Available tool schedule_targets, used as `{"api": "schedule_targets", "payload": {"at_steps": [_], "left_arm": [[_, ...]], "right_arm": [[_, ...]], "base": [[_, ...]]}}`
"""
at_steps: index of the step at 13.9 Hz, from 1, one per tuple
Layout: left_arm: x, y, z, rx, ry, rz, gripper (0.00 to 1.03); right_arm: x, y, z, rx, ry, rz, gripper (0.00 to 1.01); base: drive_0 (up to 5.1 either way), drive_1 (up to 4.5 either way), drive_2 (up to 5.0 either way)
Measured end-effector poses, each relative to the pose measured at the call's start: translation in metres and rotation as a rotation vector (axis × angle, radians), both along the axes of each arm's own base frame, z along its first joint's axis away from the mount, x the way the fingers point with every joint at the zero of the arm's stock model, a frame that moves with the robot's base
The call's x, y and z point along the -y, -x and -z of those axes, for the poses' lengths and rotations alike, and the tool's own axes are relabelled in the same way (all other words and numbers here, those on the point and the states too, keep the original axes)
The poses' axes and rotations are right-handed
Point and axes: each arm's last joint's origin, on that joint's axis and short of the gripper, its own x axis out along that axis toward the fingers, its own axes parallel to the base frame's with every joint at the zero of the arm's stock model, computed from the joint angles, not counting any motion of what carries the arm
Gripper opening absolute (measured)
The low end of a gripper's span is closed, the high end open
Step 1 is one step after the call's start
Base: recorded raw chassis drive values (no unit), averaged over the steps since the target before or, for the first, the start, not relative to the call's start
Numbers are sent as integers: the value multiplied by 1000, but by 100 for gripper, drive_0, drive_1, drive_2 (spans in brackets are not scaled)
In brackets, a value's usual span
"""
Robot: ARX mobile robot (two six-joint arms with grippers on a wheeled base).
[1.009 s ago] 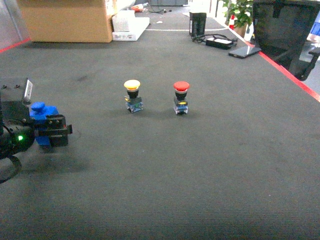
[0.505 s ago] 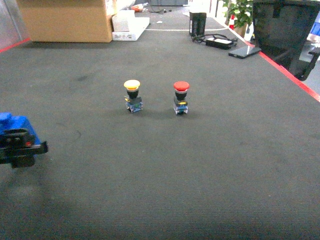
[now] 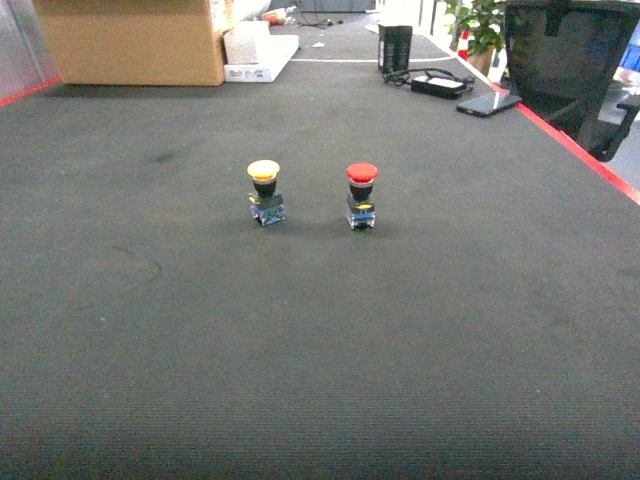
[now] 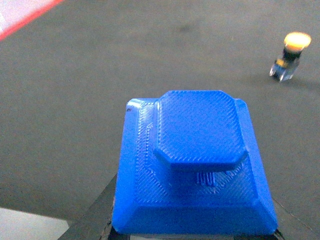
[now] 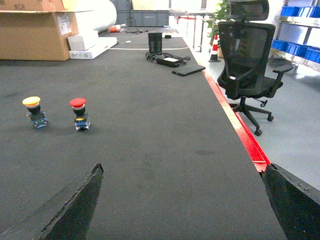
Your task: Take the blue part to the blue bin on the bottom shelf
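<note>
The blue part [image 4: 192, 165], a printed block with an octagonal raised top on a sloped square base, fills the left wrist view. My left gripper [image 4: 195, 236] is shut on it from below, with only a dark finger [image 4: 95, 222] showing beside its base, above the dark mat [image 4: 75, 100]. Neither gripper appears in the head view. My right gripper [image 5: 182, 170] is open over the mat, nothing between its fingers [image 5: 75, 205]. Blue bins on a shelf are in view at the upper right of the right wrist view.
A yellow push button [image 3: 264, 190] and a red push button [image 3: 361, 192] stand upright mid-mat. A cardboard box [image 3: 130, 40] sits at the far left. The mat's red right edge [image 5: 240, 135] has an office chair [image 5: 247, 55] beyond it.
My left gripper carried the blue part leftward and out of the head view. The two push buttons have not moved.
</note>
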Motion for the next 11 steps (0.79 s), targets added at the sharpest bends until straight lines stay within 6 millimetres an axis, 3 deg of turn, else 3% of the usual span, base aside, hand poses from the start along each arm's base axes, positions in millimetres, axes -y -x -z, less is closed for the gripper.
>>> {"api": "schedule_targets", "payload": {"at_steps": [2, 3, 8, 11], "left_arm": [[5, 28, -33, 112, 11, -20, 44], [2, 60, -54, 242, 52, -48, 44], [2, 58, -52, 224, 46, -50, 44], [2, 58, -52, 221, 45, -50, 44]], "right_arm": [[0, 0, 0, 0, 0, 0, 98], [0, 0, 0, 1, 0, 0, 98], [0, 0, 0, 1, 0, 0, 98], [0, 0, 0, 0, 0, 0, 98]], "base": [[0, 0, 0], [0, 0, 0], [0, 0, 0], [1, -205, 207]]}}
